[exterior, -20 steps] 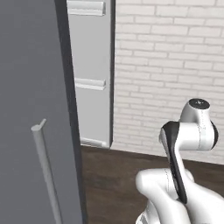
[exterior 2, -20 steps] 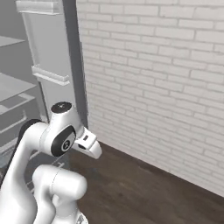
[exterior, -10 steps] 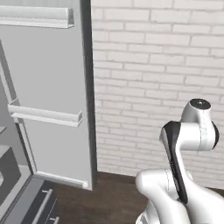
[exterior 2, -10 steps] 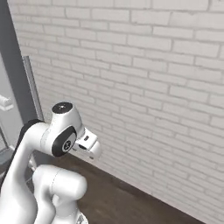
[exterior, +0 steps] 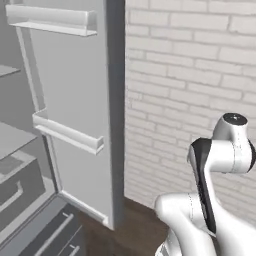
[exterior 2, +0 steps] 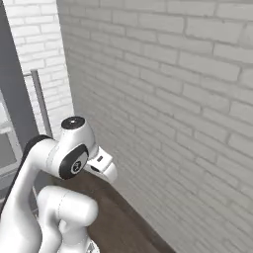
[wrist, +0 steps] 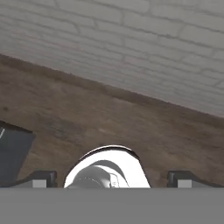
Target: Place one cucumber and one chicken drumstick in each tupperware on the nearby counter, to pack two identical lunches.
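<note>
Left base view: an open grey fridge door (exterior: 75,115) stands at the left of frame, its inner face turned toward the camera, with one door shelf (exterior: 50,20) near the top and a second door shelf (exterior: 67,137) lower down. Both door shelves look bare. Past the door's left edge, the fridge interior (exterior: 12,150) shows flat grey shelves and a drawer front with a bar handle (exterior: 12,192); I cannot tell whether anything sits inside. A white brick wall (exterior: 190,85) runs to the right of the door, meeting a dark wood floor (exterior: 137,227). The white arm (exterior: 215,165) is folded up at lower right, well clear of the door.

Right base view gives the other side: the brick wall (exterior 2: 163,99) fills most of the frame, and a dark door edge with a vertical bar handle (exterior 2: 42,106) stands at far left, behind the arm (exterior 2: 64,158).

Hand view looks down at the wood floor (wrist: 109,118) and the base of the wall (wrist: 131,48). A dark panel corner (wrist: 13,151) intrudes at lower left. The gripper (wrist: 111,178) has its fingertips (wrist: 41,178) spread wide at the bottom edge, holding nothing.

No cucumber, drumstick, tupperware or table can be located from these pictures.
</note>
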Motion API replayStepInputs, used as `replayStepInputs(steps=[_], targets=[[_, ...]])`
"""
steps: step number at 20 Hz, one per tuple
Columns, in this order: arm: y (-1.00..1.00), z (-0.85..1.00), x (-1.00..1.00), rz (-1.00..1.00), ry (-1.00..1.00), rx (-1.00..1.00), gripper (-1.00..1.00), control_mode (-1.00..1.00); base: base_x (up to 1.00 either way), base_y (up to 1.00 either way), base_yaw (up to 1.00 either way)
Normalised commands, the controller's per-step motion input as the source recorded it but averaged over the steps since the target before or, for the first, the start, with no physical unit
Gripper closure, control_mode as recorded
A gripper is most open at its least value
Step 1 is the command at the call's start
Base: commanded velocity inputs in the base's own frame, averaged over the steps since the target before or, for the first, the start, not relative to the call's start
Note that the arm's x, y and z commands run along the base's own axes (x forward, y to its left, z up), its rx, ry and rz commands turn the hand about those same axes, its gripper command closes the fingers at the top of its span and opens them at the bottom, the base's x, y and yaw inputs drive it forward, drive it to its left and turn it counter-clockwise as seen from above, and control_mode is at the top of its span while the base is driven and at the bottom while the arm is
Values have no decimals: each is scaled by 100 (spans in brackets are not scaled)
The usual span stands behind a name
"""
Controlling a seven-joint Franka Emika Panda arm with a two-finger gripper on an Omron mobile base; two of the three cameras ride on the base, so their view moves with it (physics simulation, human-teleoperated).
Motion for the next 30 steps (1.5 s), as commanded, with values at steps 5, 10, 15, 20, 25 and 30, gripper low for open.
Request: replayStepInputs(steps=[5,10,15,20,25,30], targets=[[0,0,0,0,0,0,-100,100,-2,1,95],[0,0,0,0,0,0,-100,100,-14,8,92],[0,0,0,0,0,0,-100,100,-36,15,84],[0,0,0,0,0,0,-100,100,-53,28,67],[0,0,0,0,0,0,-100,100,2,1,13],[0,0,0,0,0,0,-100,100,9,4,0]])
